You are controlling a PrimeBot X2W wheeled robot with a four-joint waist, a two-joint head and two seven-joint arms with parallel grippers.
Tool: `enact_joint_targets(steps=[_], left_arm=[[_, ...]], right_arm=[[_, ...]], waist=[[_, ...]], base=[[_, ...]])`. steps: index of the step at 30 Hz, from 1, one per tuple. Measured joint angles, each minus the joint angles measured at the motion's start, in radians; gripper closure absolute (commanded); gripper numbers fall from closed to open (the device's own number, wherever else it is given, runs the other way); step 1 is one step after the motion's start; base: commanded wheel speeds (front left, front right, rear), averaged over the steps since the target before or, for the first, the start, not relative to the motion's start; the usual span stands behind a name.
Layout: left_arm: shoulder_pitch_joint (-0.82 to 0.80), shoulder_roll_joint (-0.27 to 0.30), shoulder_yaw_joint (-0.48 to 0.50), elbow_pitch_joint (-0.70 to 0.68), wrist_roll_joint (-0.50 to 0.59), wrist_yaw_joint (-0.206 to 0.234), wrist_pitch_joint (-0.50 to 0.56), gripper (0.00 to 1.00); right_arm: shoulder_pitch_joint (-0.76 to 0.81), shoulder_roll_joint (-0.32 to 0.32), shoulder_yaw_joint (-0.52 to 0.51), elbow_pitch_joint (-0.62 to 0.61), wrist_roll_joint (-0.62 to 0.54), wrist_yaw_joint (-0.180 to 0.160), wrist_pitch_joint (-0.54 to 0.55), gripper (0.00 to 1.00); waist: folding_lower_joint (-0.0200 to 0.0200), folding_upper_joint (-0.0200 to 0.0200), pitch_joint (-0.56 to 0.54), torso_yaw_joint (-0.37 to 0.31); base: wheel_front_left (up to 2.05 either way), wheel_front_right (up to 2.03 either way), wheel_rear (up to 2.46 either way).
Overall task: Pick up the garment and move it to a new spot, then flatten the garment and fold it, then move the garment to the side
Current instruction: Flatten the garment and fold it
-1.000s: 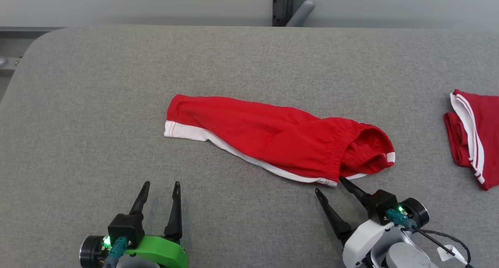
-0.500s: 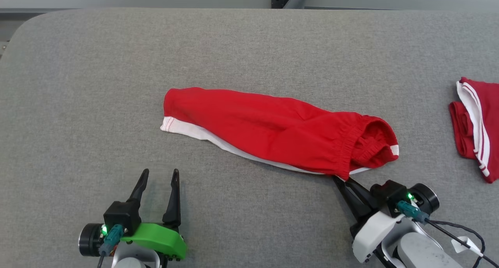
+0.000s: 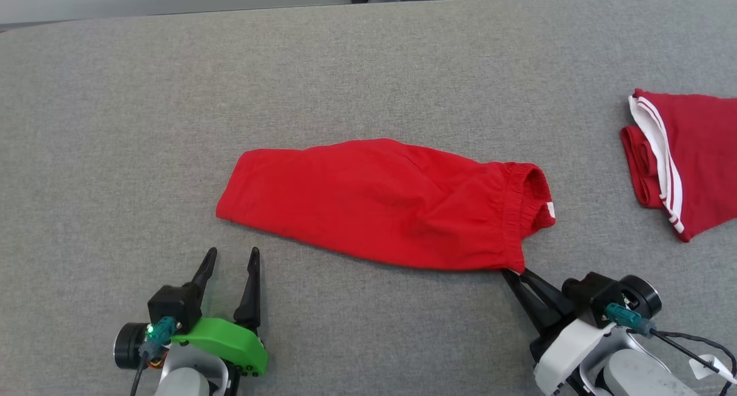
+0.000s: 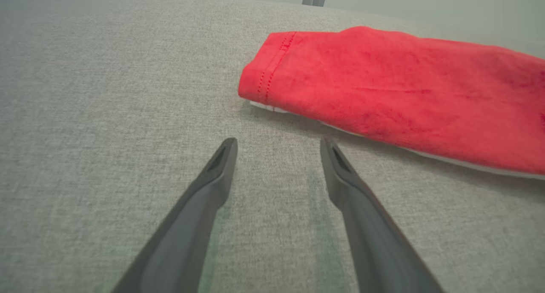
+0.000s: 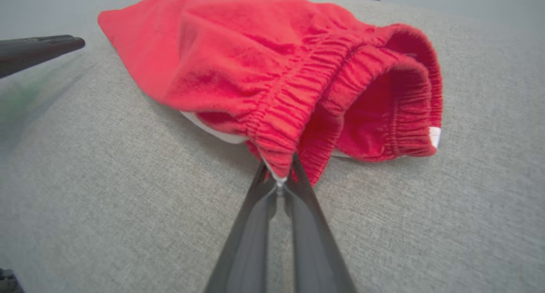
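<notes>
- Head view: red shorts [image 3: 380, 203] lie in the middle of the grey counter [image 3: 115, 125].
- Right jaws pinch the waistband [image 5: 276, 156] corner, at the shorts' 5 o'clock.
- Left jaws are wide and hold nothing, at the shorts' 7 o'clock.
- I think only the grab is done. Moving, flattening and folding are left.
- More red clothes [image 3: 679, 154] lie at 3 o'clock.

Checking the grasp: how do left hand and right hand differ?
The left hand is open, holding nothing; the right hand is shut on the red shorts at the waistband. The left hand is clear of the shorts; the right hand touches them. The left hand's mount is green, the right hand's white. Both have dark fingers.
</notes>
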Motion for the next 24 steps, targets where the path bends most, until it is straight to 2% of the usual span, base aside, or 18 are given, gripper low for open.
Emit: enact_joint_targets(steps=[14,24], left_arm=[[-0.137,0.000,0.021,0.142,0.042,0.006,0.000,0.00],[-0.187,0.000,0.053,0.098,0.078,0.006,0.000,0.00]], right_arm=[[-0.066,0.025,0.035,-0.023,0.002,0.000,0.000,1.00],[-0.076,0.032,0.031,-0.011,0.001,0.000,0.000,1.00]], waist=[[0.0000,0.0000,0.036,-0.030],[0.0000,0.0000,0.049,-0.039]], base=[[0.00,0.00,0.00],[0.00,0.00,0.00]])
